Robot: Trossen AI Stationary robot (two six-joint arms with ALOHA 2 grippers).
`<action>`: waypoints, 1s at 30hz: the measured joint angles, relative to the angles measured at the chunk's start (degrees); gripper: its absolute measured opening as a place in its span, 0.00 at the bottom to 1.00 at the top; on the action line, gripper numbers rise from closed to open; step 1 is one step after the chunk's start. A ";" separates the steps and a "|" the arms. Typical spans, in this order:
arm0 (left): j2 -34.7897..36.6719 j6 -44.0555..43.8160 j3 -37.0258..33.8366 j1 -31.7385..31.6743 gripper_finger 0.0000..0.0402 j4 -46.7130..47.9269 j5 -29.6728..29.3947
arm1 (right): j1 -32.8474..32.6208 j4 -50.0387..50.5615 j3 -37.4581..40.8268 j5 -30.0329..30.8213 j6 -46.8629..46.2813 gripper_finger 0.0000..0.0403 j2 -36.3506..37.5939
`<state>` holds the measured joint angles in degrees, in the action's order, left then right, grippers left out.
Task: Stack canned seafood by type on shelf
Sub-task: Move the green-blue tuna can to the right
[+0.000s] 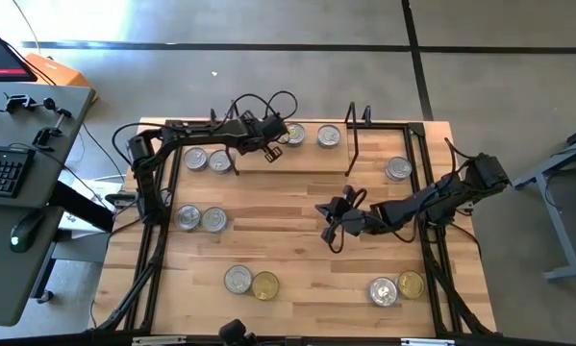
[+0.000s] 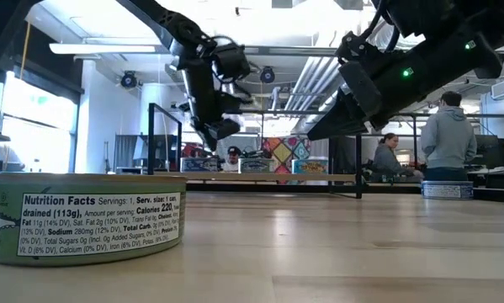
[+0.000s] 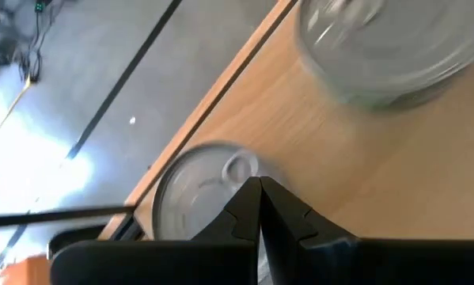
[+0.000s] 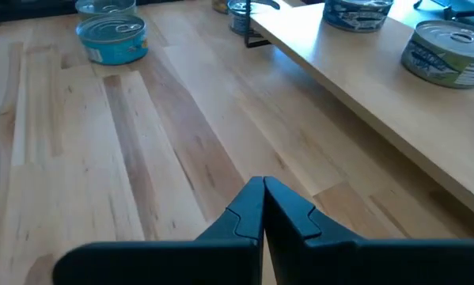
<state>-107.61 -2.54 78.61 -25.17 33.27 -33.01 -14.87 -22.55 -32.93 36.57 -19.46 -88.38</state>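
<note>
The shelf [image 1: 312, 159], a light-wood board with black wire ends, stands at the table's far side. Three silver-lidded tins [image 1: 294, 135] [image 1: 328, 135] sit on it near its far edge. My left gripper [image 1: 272, 150] hovers shut above the shelf's left part. In its wrist view the fingertips [image 3: 260, 190] show just in front of one tin [image 3: 197, 194], and the low view shows the gripper [image 2: 214, 128] raised clear of the board. My right gripper [image 1: 330, 229] is shut over bare table mid-right, near the shelf's front edge [image 4: 355, 87].
More tins stand on the table: two by the shelf's left end [image 1: 207, 160], two at mid-left [image 1: 201, 219], a silver and gold pair near front [image 1: 251, 283], another pair front right [image 1: 396, 287], one at far right [image 1: 398, 169]. People [image 2: 449, 135] are beyond the table.
</note>
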 joint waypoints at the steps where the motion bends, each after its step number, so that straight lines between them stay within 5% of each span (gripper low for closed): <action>1: 0.00 0.39 0.73 0.49 0.00 -0.03 0.01 | 0.02 0.02 0.00 0.04 0.11 0.00 0.00; 8: 3.35 4.18 2.31 6.05 0.00 0.08 -0.54 | -0.92 5.96 -0.04 1.09 -0.54 0.00 3.05; 14: 12.46 4.29 -6.82 15.69 0.00 -4.20 -0.94 | -6.19 14.29 -0.06 8.30 -5.18 0.00 9.55; 23: 23.58 4.28 -22.36 43.80 0.00 -11.00 -5.34 | -13.88 8.97 -0.04 13.60 -5.57 0.00 8.45; 30: 23.44 -16.50 -23.70 63.88 0.00 -9.61 -13.02 | -15.30 -3.74 -0.02 14.07 -5.60 0.00 -0.13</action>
<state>-84.17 -19.04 54.92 38.71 23.66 -46.03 -30.17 -26.29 -32.95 50.65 -25.07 -88.51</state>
